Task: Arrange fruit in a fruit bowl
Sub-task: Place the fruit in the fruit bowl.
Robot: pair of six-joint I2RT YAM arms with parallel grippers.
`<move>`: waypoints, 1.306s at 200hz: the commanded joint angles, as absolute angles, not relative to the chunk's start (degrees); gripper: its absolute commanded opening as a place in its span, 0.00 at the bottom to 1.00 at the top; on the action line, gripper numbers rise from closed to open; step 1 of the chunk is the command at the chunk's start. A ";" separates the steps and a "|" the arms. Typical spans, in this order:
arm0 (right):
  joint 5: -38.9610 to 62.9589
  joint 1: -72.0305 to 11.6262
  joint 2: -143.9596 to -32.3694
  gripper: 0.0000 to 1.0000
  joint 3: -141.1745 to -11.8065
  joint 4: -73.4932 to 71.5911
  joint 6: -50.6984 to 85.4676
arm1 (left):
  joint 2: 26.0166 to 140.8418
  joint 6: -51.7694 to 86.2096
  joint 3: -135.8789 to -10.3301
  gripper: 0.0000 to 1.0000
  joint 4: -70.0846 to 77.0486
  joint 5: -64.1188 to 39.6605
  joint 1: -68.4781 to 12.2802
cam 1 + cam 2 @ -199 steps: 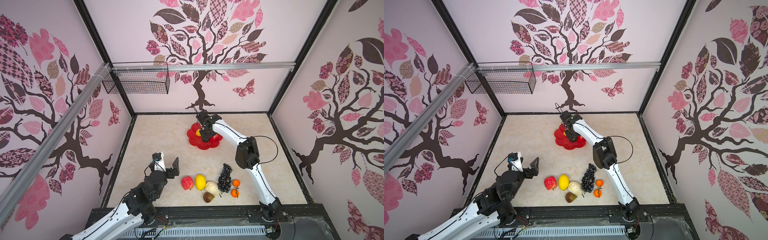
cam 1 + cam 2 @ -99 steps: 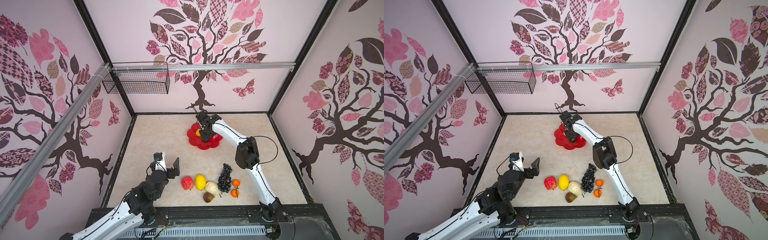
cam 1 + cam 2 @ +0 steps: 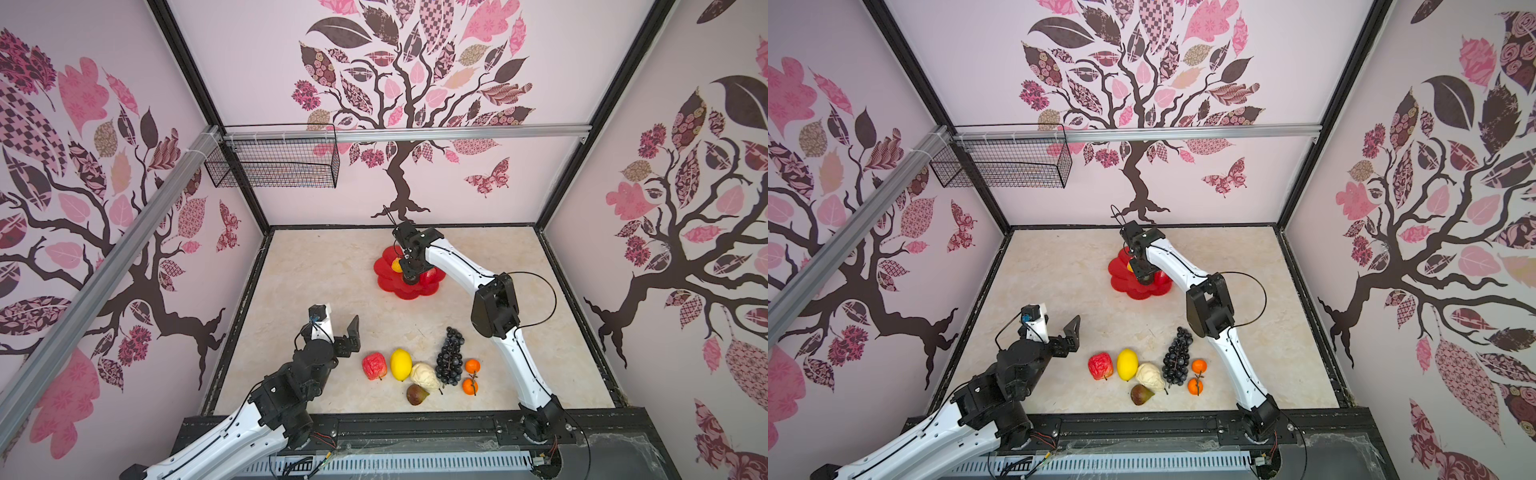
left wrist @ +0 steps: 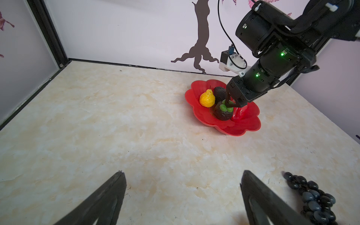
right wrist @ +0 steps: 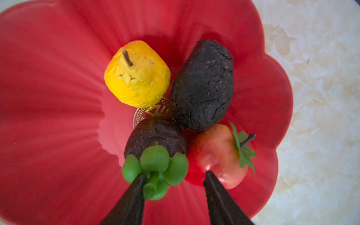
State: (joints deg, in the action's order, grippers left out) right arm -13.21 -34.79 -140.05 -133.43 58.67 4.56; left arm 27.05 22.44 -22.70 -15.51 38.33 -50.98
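Glossy red scalloped fruit bowl [image 5: 58, 58] sits far-centre on the table [image 3: 332, 266], holding yellow pear [image 5: 137, 78], black avocado [image 5: 202, 83], red tomato-like fruit, brown green-topped mangosteen [image 5: 155, 134]. Right gripper [image 5: 175, 173] hangs over the mangosteen, jaws part-spread, pinching nothing, one finger [image 5: 136, 189] touching its stalk [image 5: 149, 190]; left gripper [image 4: 183, 172] spread wide above bare table. Risk: lifting could snag the stalk, tipping the mangosteen out.
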 commanded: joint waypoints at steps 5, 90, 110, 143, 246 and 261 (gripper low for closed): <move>-12.47 -34.66 -133.81 0.53 -132.49 58.81 5.28 | 27.46 21.97 -22.14 0.95 -13.95 37.98 -50.80; -7.26 -34.76 -126.70 0.58 -126.41 58.17 7.11 | 31.50 21.63 -22.68 0.95 -12.63 36.71 -50.80; -6.71 -35.34 -119.48 0.59 -115.93 52.87 8.54 | 34.00 21.36 -23.02 0.95 -11.83 35.71 -50.80; -4.90 -36.07 -106.73 0.61 -99.48 44.99 11.59 | 39.55 21.52 -24.11 0.95 -10.42 33.90 -50.84; 2.46 -37.84 -71.88 0.68 -51.68 21.59 21.26 | 55.78 36.66 -37.70 0.94 -32.66 20.80 -50.77; 3.60 -38.12 -70.21 0.69 -49.49 20.09 22.28 | 58.28 38.18 -39.20 0.93 -34.64 18.78 -50.71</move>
State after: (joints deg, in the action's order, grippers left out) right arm 0.67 -37.65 -74.08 -51.83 26.22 18.94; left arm 55.27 33.78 -35.33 -27.81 24.25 -50.98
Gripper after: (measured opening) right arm 0.685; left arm 0.936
